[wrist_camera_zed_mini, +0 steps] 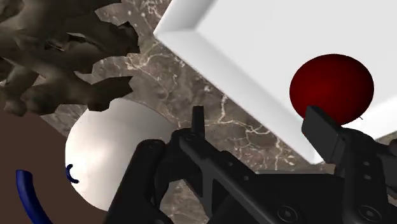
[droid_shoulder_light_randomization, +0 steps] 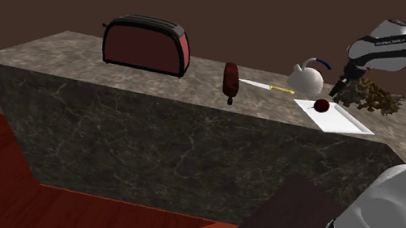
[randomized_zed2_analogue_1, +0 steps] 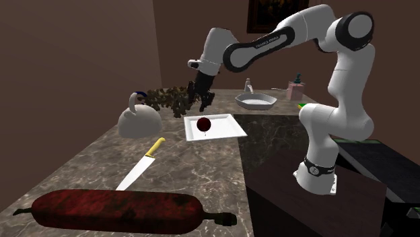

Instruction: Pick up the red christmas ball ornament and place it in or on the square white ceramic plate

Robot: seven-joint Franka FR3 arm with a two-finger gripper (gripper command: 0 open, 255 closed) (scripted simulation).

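Ball (randomized_zed2_analogue_1: 203, 124), dark red, rests on the square white plate (randomized_zed2_analogue_1: 227, 129) on the marbled table (droid_shoulder_light_randomization: 78, 63). The black hand (randomized_zed2_analogue_1: 202, 99) hangs just above it, fingers apart, holding nothing. Lettering on the arm (randomized_zed2_analogue_1: 269, 44) is too small to read.

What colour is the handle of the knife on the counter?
Yellow; the knife handle shows best in the second exterior view.

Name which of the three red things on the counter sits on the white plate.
The small round ball: it rests on the plate. The toaster and the rolling pin sit on the bare counter.
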